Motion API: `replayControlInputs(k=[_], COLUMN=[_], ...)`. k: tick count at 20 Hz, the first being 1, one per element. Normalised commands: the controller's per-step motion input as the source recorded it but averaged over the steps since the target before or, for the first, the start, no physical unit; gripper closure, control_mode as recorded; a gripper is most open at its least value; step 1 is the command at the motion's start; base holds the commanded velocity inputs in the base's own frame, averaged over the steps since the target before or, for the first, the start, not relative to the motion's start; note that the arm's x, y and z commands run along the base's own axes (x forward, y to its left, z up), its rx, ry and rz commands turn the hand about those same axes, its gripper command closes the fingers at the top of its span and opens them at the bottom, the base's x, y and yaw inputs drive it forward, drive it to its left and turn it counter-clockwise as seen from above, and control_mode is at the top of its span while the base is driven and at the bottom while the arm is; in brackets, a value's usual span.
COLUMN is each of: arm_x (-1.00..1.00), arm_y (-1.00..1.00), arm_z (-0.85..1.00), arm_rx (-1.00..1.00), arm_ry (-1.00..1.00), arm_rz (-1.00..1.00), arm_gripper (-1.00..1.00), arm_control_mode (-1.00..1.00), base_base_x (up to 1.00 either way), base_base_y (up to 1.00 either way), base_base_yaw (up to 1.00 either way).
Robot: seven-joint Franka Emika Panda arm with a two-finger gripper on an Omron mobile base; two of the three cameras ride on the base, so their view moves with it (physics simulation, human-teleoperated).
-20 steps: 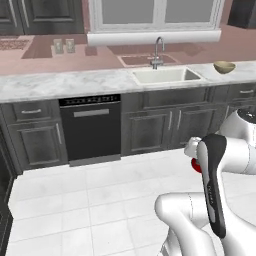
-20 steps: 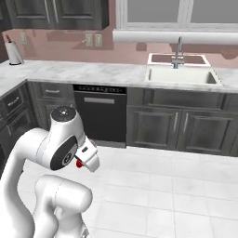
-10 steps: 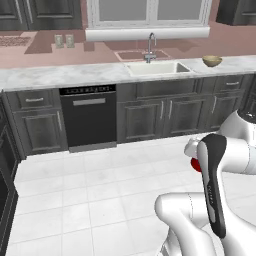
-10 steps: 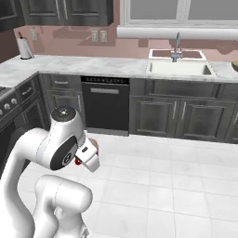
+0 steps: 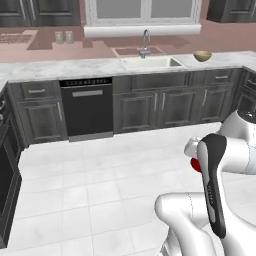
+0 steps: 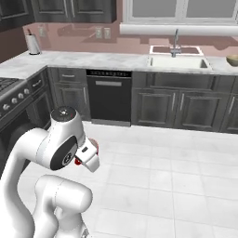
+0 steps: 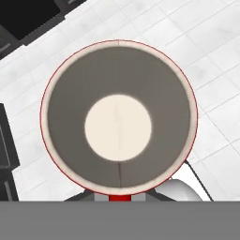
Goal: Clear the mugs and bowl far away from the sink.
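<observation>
Jaws closed on red mug (image 7: 118,117), held over white floor (image 5: 100,190). Tan bowl (image 5: 202,56) on worktop (image 5: 65,69) right of sink (image 5: 150,62).

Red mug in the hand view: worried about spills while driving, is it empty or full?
Empty: the red mug shows a bare pale bottom and grey inner wall, with no liquid.

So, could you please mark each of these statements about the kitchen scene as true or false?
1. The gripper holds the red mug over the floor. True.
2. The bowl lies inside the sink. False: it sits on the counter, to the sink's right.
3. The faucet stands behind the basin. True.
4. The dishwasher door hangs open. False: it is closed.
5. The red mug is full of liquid. False: the hand view shows it empty.
</observation>
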Motion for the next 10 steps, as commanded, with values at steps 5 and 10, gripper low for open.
replayControlInputs(k=[5, 10], arm_x=[0.0, 0.0], arm_y=[0.0, 0.0], arm_z=[0.0, 0.0], arm_rx=[0.0, 0.0], arm_ry=[0.0, 0.0], arm_rz=[0.0, 0.0], arm_gripper=[1.0, 1.0], arm_control_mode=[1.0, 1.0], base_base_x=[-0.63, -0.63], base_base_y=[-0.22, -0.26], base_base_yaw=[0.0, 0.0])
